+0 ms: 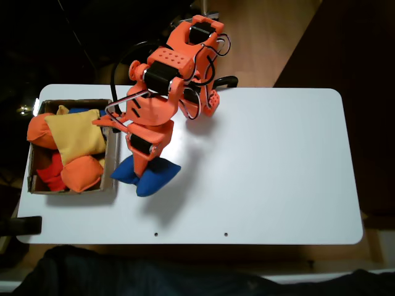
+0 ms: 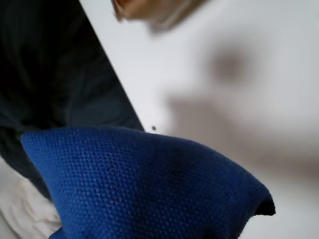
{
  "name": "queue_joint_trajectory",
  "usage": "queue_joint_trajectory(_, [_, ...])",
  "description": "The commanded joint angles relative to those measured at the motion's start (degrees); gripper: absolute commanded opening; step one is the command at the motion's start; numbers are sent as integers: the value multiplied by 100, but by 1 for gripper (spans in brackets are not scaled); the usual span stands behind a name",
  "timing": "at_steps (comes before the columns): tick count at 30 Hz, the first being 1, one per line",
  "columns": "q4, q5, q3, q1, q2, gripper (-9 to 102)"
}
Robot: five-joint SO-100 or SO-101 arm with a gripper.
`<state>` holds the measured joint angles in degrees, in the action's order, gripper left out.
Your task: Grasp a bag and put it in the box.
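The dark blue bag point(image 1: 150, 177) hangs just right of the box point(image 1: 113, 168) in the fixed view, casting a shadow on the white table below it. My orange gripper point(image 1: 146, 164) reaches down from above and is shut on the bag's top. In the wrist view the bag point(image 2: 144, 189) fills the lower half, close to the lens, and a blurred corner of the box point(image 2: 149, 10) shows at the top edge. The brown cardboard box sits at the table's left end.
Inside the box lie a yellow beanbag point(image 1: 75, 134), orange beanbags point(image 1: 82, 174) and a red one point(image 1: 52, 174). The white table point(image 1: 278, 160) stretches to the right. The arm's base point(image 1: 203, 37) stands at the far edge. Dark fabric point(image 1: 123, 274) lies along the near edge.
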<state>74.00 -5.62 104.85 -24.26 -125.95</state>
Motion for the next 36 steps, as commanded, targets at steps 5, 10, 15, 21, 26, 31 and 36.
queue_joint_trajectory(5, [-105,158,-519,-360,-659,10])
queue_joint_trajectory(10, [-123,211,-536,-580,-861,10])
queue_joint_trajectory(15, [-202,264,-571,-896,-1011,10])
queue_joint_trajectory(21, [-308,325,-738,-1406,-1037,11])
queue_joint_trajectory(26, [-369,343,-1072,-1969,-835,11])
queue_joint_trajectory(31, [-387,378,-1450,-2522,-519,11])
queue_joint_trajectory(36, [-413,413,-1802,-2936,-70,11])
